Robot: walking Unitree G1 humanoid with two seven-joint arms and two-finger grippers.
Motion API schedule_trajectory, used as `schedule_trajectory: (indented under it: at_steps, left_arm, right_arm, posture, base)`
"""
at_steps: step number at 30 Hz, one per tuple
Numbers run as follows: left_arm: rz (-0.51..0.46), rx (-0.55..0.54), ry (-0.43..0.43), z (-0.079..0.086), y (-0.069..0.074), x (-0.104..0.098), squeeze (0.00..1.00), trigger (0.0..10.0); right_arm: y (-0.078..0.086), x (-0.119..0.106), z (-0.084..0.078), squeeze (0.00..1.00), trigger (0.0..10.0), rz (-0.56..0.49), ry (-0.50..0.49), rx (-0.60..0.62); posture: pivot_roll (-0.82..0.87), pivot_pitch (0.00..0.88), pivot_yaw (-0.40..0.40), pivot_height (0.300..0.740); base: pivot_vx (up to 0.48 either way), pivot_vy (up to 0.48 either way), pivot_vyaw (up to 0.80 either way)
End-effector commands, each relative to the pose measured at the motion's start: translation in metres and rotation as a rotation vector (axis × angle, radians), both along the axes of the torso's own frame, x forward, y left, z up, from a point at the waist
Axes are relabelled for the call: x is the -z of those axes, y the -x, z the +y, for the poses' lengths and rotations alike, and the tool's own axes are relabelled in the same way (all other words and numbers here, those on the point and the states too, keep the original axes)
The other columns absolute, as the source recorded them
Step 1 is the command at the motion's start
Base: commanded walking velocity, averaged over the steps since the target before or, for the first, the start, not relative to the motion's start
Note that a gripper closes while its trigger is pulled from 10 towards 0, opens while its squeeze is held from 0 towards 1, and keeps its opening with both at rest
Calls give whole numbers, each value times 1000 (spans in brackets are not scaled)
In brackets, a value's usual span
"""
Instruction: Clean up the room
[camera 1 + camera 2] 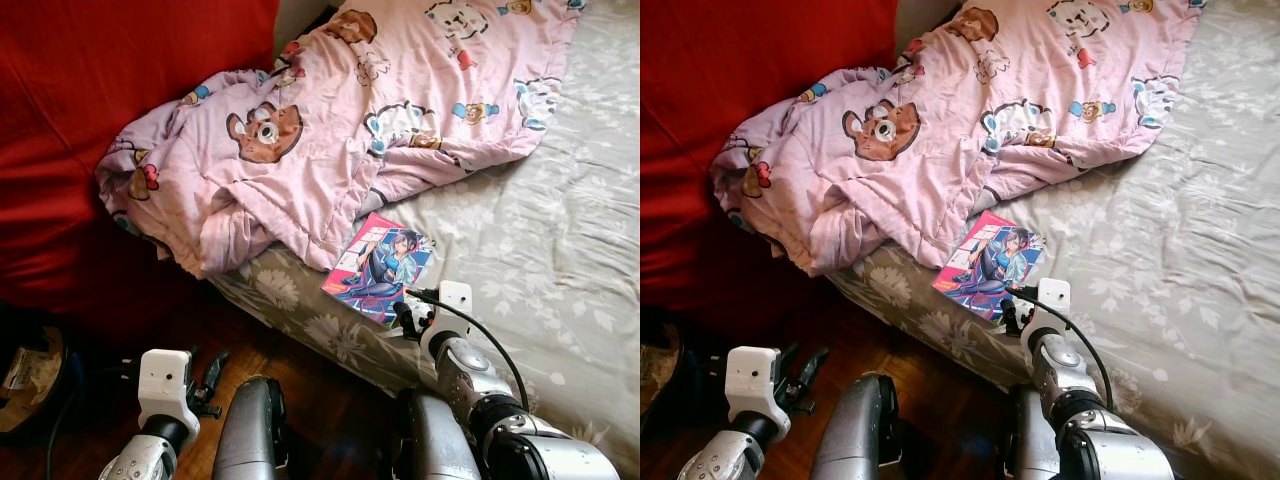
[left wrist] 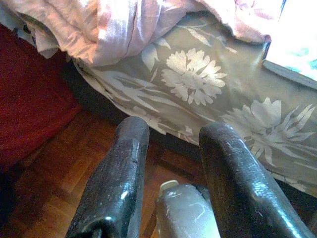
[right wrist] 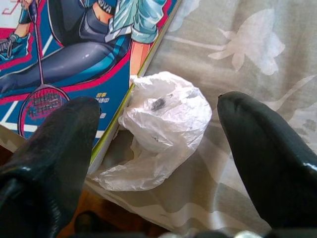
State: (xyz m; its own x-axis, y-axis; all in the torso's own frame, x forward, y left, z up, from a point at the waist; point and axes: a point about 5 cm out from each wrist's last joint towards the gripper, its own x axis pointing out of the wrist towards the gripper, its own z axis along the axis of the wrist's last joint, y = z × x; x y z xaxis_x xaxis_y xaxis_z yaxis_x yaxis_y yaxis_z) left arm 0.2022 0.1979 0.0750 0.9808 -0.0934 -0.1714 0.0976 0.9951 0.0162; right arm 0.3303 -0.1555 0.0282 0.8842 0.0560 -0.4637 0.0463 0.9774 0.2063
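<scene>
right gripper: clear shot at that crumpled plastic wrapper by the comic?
Probably yes. The right gripper is open with its fingers on either side of the plastic wrapper on the bedsheet; only the comic book touches one side.

Bed, covered w/ grey floral sheet. Pink cartoon-print blanket is bunched over its upper part, one end hanging off the edge. Comic book is laid near the edge, just below the blanket. Crumpled clear plastic bag is seen touching the book's corner.
</scene>
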Motion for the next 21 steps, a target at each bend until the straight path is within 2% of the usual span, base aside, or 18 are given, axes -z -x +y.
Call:
schedule_trajectory:
  at_steps: [1, 2, 3, 6, 7, 8, 14, 15, 16, 17, 18, 21]
  left_arm:
    - [17, -9, -7, 4, 6, 0, 0, 10000]
    - [16, -9, -8, 4, 7, -1, 0, 10000]
    - [18, -10, -9, 3, 8, -2, 0, 10000]
    - [23, -13, -10, 3, 9, -2, 0, 10000]
    - [24, -14, -10, 4, 9, -2, 0, 10000]
    - [26, -15, -11, 4, 9, -2, 0, 10000]
    - [30, -13, -9, 3, 9, -2, 0, 10000]
    - [31, -14, -9, 4, 9, -2, 0, 10000]
    - [31, -15, -10, 4, 9, -2, 0, 10000]
    - [32, -16, -10, 5, 9, -2, 0, 10000]
    - [32, -18, -11, 5, 9, -2, 0, 10000]
    - [33, -21, -12, 6, 10, -2, 0, 10000]
  right_arm:
    - [5, 7, 5, 0, 10000, 36, -8, -4]
    - [5, 7, 5, 0, 10000, 36, -7, -5]
    - [4, 5, 4, 0, 0, 28, -13, 3]
    - [2, 3, 5, 0, 0, 19, -18, 6]
    - [2, 3, 5, 0, 784, 17, -19, 4]
    - [2, 3, 6, 0, 10000, 17, -13, -5]
    - [3, 4, 6, 0, 9961, 21, -16, 4]
    - [3, 5, 6, 0, 7098, 24, -16, 6]
    - [4, 6, 5, 0, 2471, 29, -12, 6]
    - [4, 6, 5, 0, 2471, 32, -10, 6]
    - [5, 7, 5, 0, 0, 35, -6, 5]
    - [6, 8, 3, 0, 0, 40, -2, 7]
  posture:
    - [194, 298, 54, 610]
    - [197, 301, 53, 610]
    - [200, 302, 54, 610]
    - [200, 308, 55, 610]
    - [200, 308, 55, 610]
    - [198, 309, 54, 610]
    - [196, 308, 56, 610]
    - [195, 308, 55, 610]
    - [195, 308, 55, 610]
    - [195, 308, 55, 610]
    - [196, 308, 54, 610]
    - [197, 309, 54, 610]
  base:
    - [0, 0, 0]
    - [0, 0, 0]
    - [0, 0, 0]
    - [0, 0, 0]
    - [0, 0, 0]
    - [0, 0, 0]
    - [0, 0, 0]
    - [0, 0, 0]
    - [0, 0, 0]
    - [0, 0, 0]
    - [0, 0, 0]
    - [0, 0, 0]
